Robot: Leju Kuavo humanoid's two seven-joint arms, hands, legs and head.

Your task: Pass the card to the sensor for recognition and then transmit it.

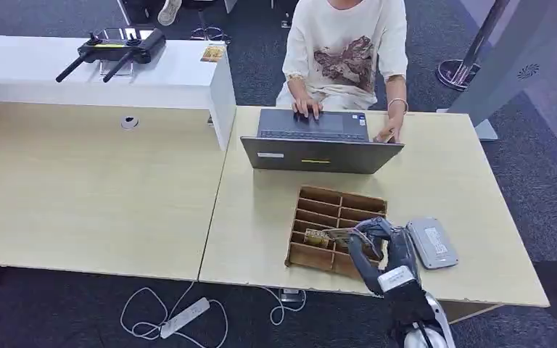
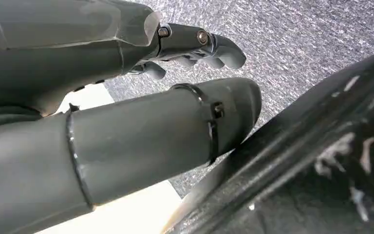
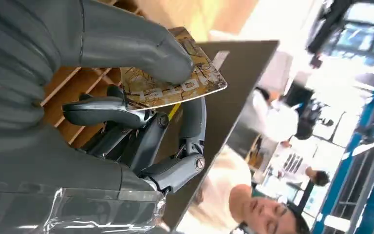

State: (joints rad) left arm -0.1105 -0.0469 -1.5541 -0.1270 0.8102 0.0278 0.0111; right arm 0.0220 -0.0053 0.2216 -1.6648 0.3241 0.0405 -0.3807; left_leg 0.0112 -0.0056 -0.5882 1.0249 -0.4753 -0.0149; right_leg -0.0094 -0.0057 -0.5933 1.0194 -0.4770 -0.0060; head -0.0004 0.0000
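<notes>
My right hand (image 1: pixel 368 239) hovers over the near right part of the wooden slotted card box (image 1: pixel 319 201) and pinches a patterned beige card (image 1: pixel 332 234). The right wrist view shows the thumb pressing the card (image 3: pixel 175 80) against a finger (image 3: pixel 102 111), with the other fingers curled in under it. The grey card sensor (image 1: pixel 432 243) lies flat on the table just right of the hand. Another card (image 1: pixel 316 238) sits in a near slot of the box. My left hand (image 2: pixel 190 46) hangs over grey carpet with its fingers open and nothing in it.
A person sits across the table typing on a grey laptop (image 1: pixel 319 141), whose lid stands right behind the box. A white counter (image 1: pixel 174 76) at the back left carries a black controller (image 1: pixel 116 49). The table's near edge (image 1: pixel 348 288) is close below my hand.
</notes>
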